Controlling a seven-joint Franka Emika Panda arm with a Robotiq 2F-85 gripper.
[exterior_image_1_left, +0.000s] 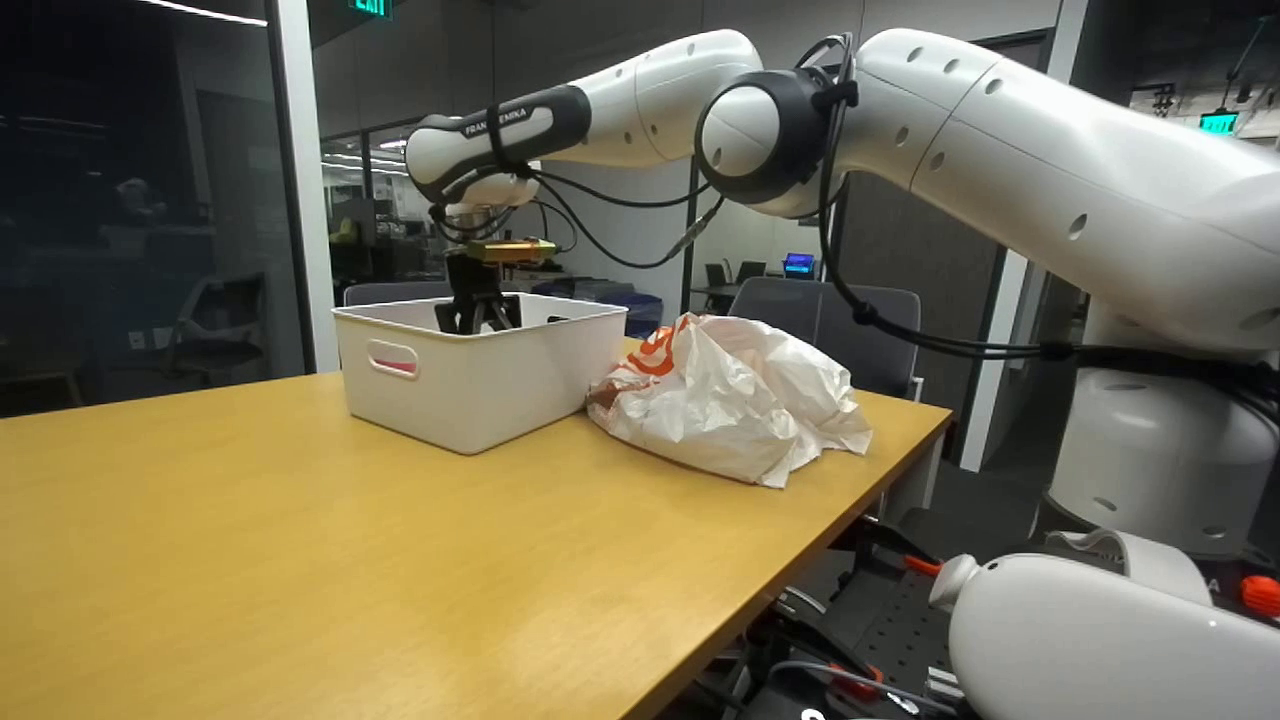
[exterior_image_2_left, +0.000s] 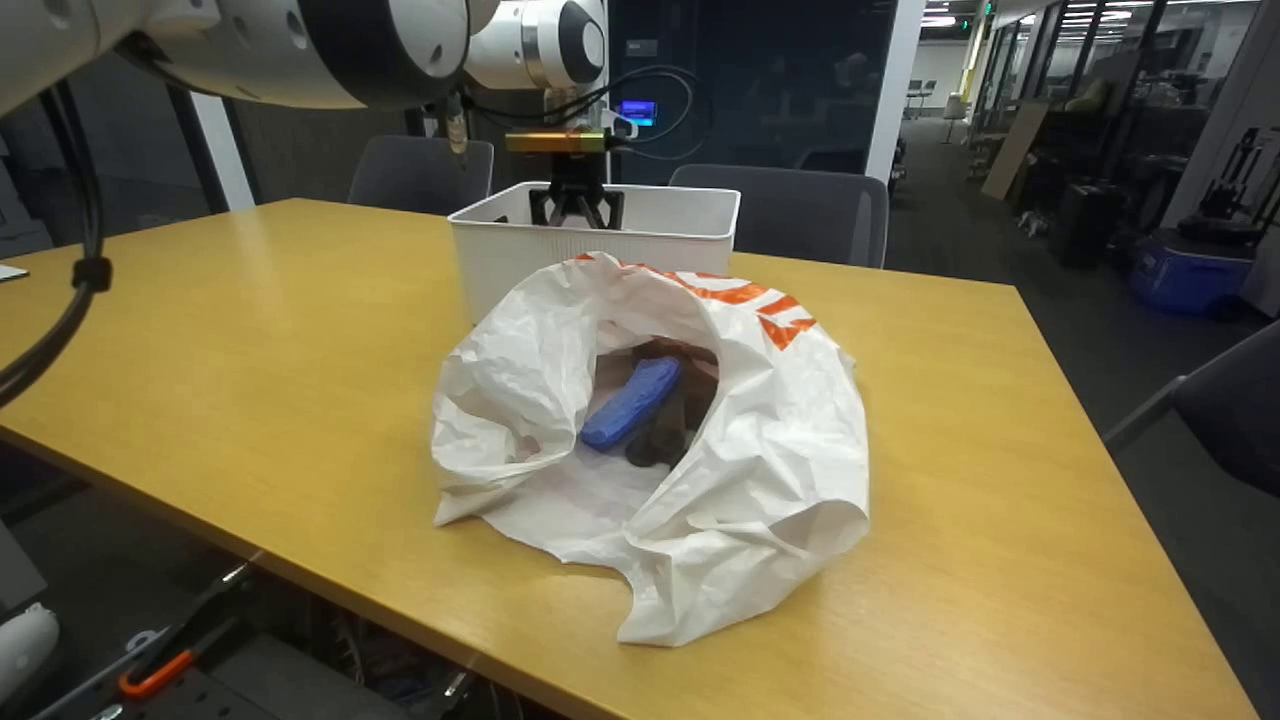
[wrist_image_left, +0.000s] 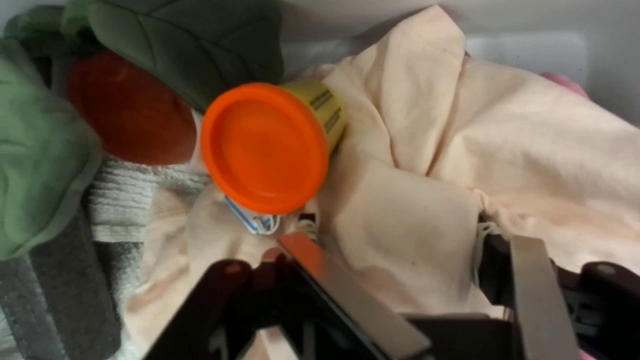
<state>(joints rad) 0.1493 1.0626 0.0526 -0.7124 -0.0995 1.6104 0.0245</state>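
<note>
My gripper reaches down into the white bin (exterior_image_1_left: 470, 390), with its fingers spread in both exterior views (exterior_image_1_left: 480, 316) (exterior_image_2_left: 577, 210). In the wrist view the open gripper (wrist_image_left: 415, 240) is over a peach cloth (wrist_image_left: 400, 210) that lies between the fingers. Whether the fingers touch the cloth I cannot tell. A yellow tub with an orange lid (wrist_image_left: 265, 150) lies tilted on the cloth, near the left finger. A dark piece with pale cord (wrist_image_left: 495, 265) is beside the right finger. Green plush leaves (wrist_image_left: 200, 45) and a red object (wrist_image_left: 130, 110) are at the left.
A crumpled white plastic bag (exterior_image_2_left: 770, 430) with orange print stands beside the bin on the table (exterior_image_1_left: 300, 540). A blue object (exterior_image_2_left: 632, 402) and a brown object (exterior_image_2_left: 668, 430) are inside it. A grey strap (wrist_image_left: 75, 295) and white ribbed cloth (wrist_image_left: 125, 200) lie in the bin.
</note>
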